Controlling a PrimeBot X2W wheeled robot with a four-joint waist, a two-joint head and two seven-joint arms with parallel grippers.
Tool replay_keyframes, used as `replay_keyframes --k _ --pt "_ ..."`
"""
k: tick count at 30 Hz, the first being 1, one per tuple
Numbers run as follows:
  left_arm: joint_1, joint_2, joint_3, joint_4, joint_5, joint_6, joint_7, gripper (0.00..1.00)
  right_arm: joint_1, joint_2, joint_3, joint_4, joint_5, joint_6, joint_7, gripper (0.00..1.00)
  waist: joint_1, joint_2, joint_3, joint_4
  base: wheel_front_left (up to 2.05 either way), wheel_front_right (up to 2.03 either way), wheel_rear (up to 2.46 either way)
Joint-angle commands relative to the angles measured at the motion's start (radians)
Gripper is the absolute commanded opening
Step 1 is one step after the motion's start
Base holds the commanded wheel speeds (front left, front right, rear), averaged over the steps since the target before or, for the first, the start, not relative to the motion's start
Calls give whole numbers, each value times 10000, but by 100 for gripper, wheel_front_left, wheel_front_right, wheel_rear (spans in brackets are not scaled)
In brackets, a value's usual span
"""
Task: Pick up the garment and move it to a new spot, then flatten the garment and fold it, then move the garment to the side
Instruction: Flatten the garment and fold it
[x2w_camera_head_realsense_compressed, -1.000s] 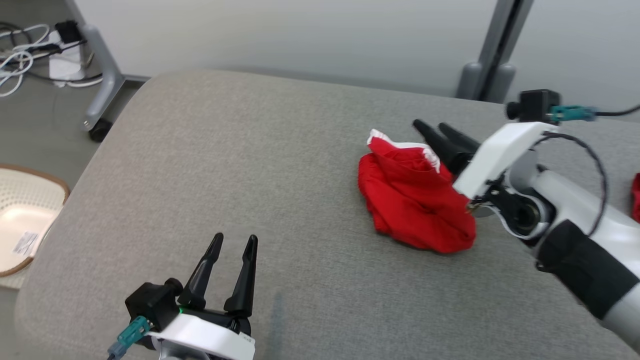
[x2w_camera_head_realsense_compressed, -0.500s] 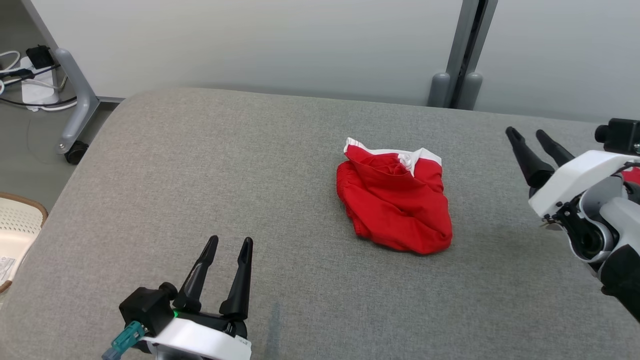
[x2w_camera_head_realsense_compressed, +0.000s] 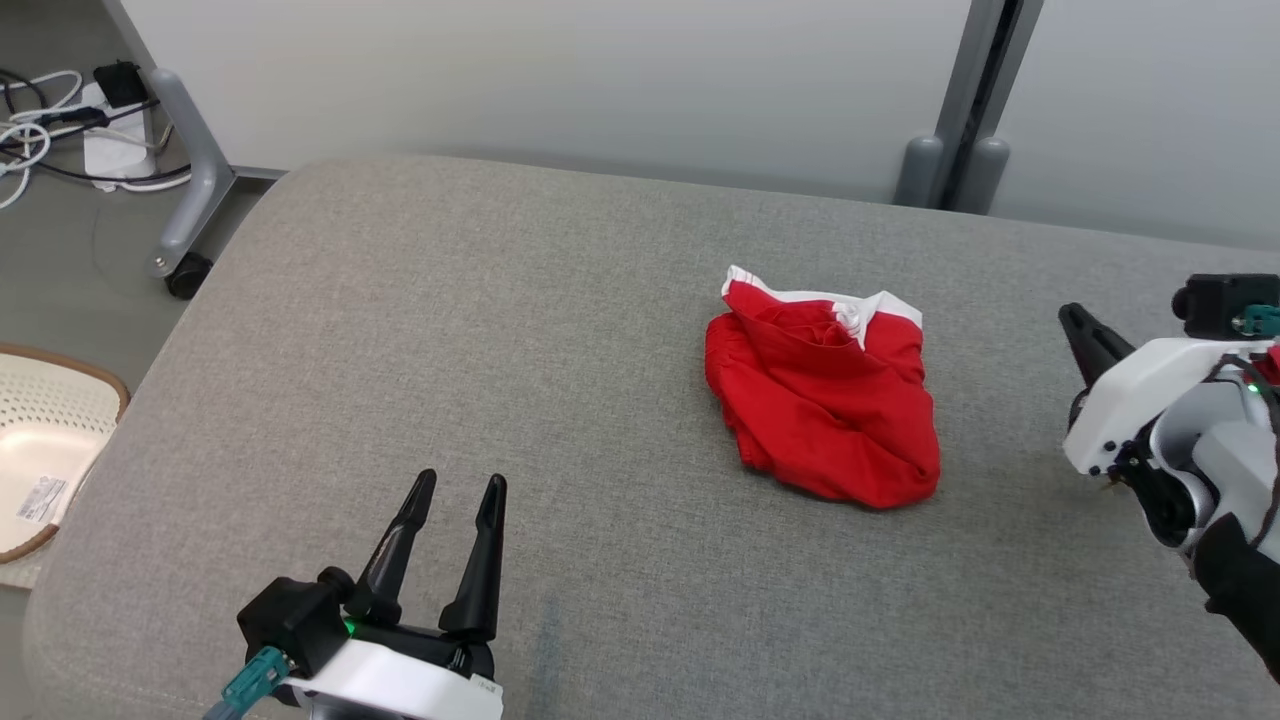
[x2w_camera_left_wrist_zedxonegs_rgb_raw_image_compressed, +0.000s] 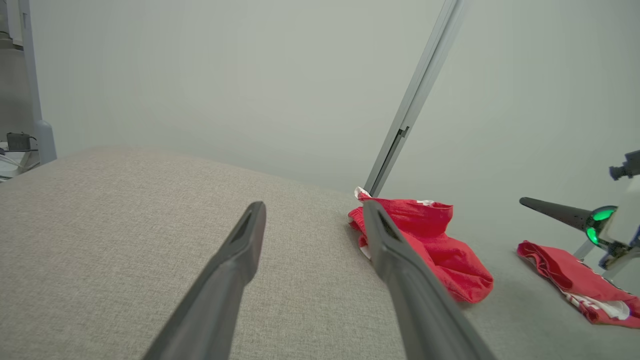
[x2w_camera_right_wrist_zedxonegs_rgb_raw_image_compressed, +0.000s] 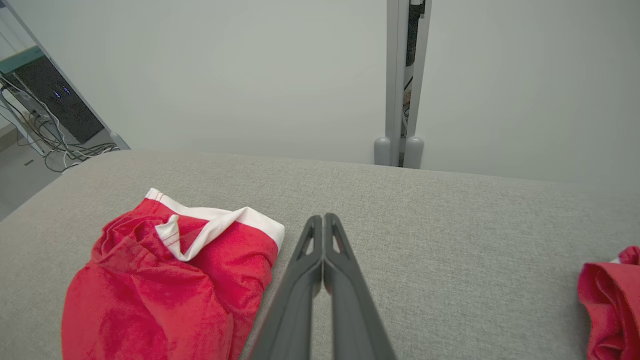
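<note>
One risk: my right gripper (x2w_camera_right_wrist_zedxonegs_rgb_raw_image_compressed: 324, 217), pressed together right of the garment (x2w_camera_head_realsense_compressed: 825, 400), cd've grabbed the other red cloth (x2w_camera_right_wrist_zedxonegs_rgb_raw_image_compressed: 610, 295); left gripper (x2w_camera_head_realsense_compressed: 462, 480) spread.

No legible text — basket (x2w_camera_head_realsense_compressed: 52, 402) sticker (x2w_camera_head_realsense_compressed: 40, 497) too small

Wide bare grey fabric counter (x2w_camera_head_realsense_compressed: 450, 330) lies open left of the crumpled red garment with white waistband (x2w_camera_head_realsense_compressed: 825, 400); a second red cloth (x2w_camera_right_wrist_zedxonegs_rgb_raw_image_compressed: 607, 300) lies well apart at the right edge.
</note>
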Motion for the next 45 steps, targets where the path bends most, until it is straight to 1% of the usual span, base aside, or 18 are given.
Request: replay_keyframes --k 1,4,9,14,18,21,27,33,37,40,45 --pt "-149 30 -15 -29 40 -46 -4 100 -158 197 114 141 -107 5 157 0 0 -1 144 99 0 0 0" --pt "-255 28 -69 18 5 -39 -4 100 -388 465 216 521 -18 4 788 0 0 -1 384 281 0 0 0" --pt "-427 21 -173 131 -46 -35 -4 100 -258 880 29 889 678 4 1914 0 0 -1 606 721 0 0 0" --pt "-419 15 -185 186 -73 -38 -3 100 -37 1100 -206 1095 1237 4 2382 0 0 -1 725 1152 0 0 0" --pt "-363 12 -175 222 -121 -40 -3 100 157 1214 -309 1024 1606 4 2798 0 0 -1 749 1297 0 0 0" --pt "-316 12 -188 255 -182 -41 -3 100 327 1289 -481 651 1933 4 2925 0 0 -1 697 1324 0 0 0" --pt "-215 9 -183 306 -244 -38 -3 100 783 1536 -570 -665 2328 4 2772 0 0 -1 486 1098 0 0 0" --pt "-220 15 -244 440 -238 -37 -3 100 1154 2036 -22 -1802 2117 5 2951 0 0 -1 272 866 0 0 0" --pt "-202 14 -200 531 -189 -38 -3 100 1323 2191 291 -2574 2025 4 2821 0 0 -1 104 779 0 0 0" --pt "-151 14 -170 581 -131 -38 -3 100 1391 2130 341 -3077 1995 4 2498 0 0 -1 -71 721 0 0 0" --pt "12 13 -93 604 -78 -39 -2 100 1433 1607 236 -3664 1861 4 1783 0 0 -1 -345 583 0 0 0"
